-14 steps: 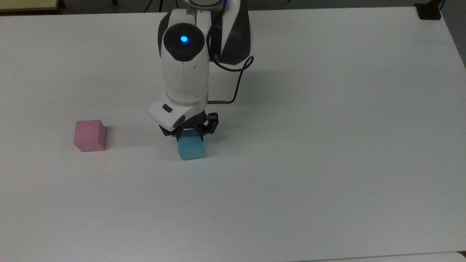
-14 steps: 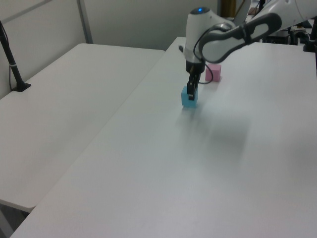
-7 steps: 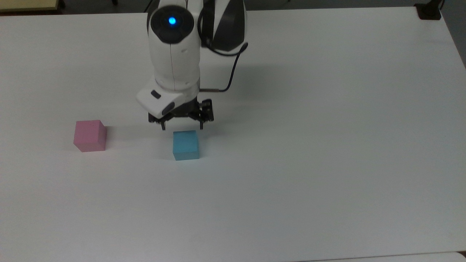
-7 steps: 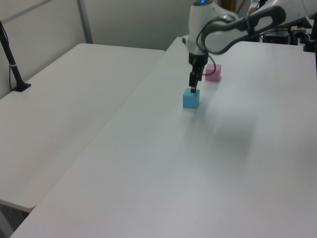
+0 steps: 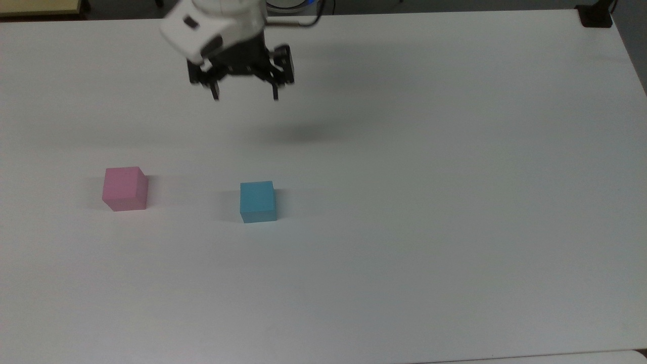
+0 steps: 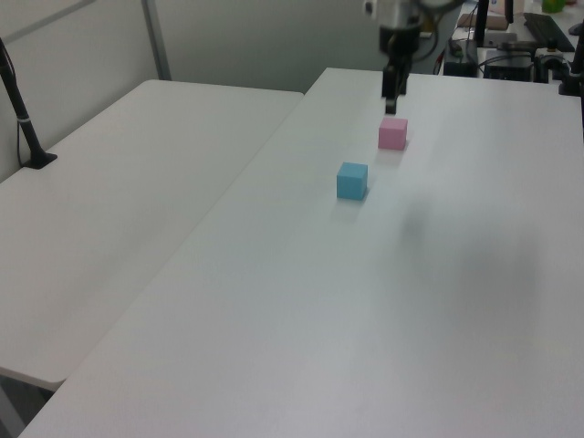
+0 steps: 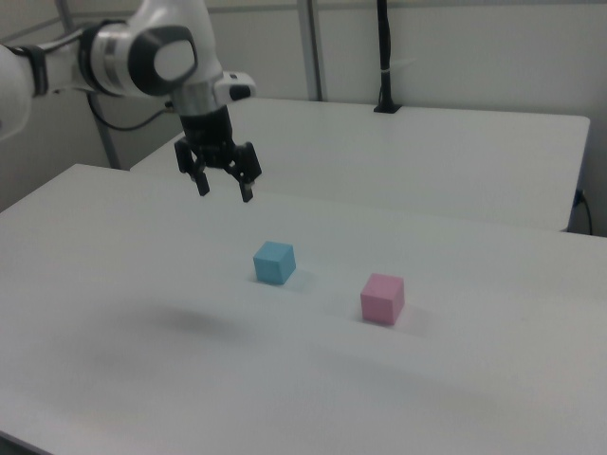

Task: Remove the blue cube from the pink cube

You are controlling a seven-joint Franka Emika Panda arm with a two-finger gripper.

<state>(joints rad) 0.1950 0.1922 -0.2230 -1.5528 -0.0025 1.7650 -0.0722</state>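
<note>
One blue cube [image 5: 258, 201] and one pink cube [image 5: 125, 188] sit apart on the white table [image 5: 455, 202], mid-table, unstacked, no markings. Gripper [image 5: 245, 96] hangs above near the far edge, fingers spread, empty.

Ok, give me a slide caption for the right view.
Open gripper raised above the table; blue cube and pink cube sit apart.

One blue cube [image 5: 258, 201], one pink cube [image 5: 125, 188]
</note>
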